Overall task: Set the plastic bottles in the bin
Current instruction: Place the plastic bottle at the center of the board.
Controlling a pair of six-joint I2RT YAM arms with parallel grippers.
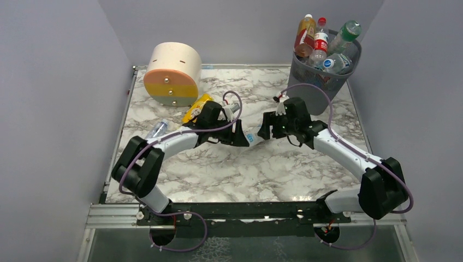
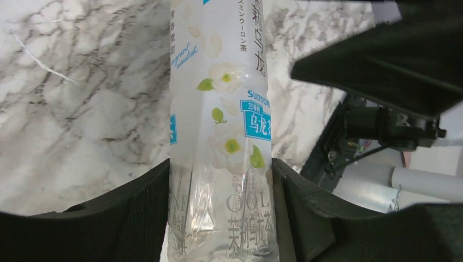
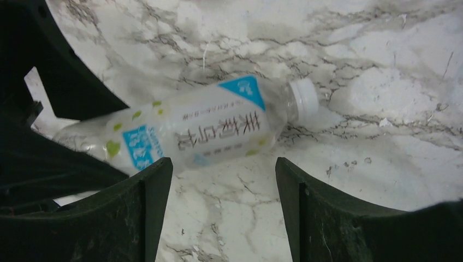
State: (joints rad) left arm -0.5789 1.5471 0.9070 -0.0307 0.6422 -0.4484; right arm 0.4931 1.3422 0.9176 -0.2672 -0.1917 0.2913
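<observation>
Clear white-labelled bottle (image 1: 252, 137) mid-table between our arms, bin (image 1: 327, 90) well off at right rear | left wrist: left gripper (image 2: 221, 180) clamps its base | right wrist: right gripper (image 3: 224, 169) wide, bottle just ahead; we'd centre on the label before closing.

- Lit brightly and evenly from above in the top view; faint, soft shadows on the marble table (image 1: 245, 169).
- Mild glare on the white bottle (image 2: 218, 109) toward 12 o'clock in the left wrist view, print slightly washed out.
- Right gripper (image 3: 223, 166) dark and slightly soft at 6 o'clock; marble veins sharp beyond.
</observation>
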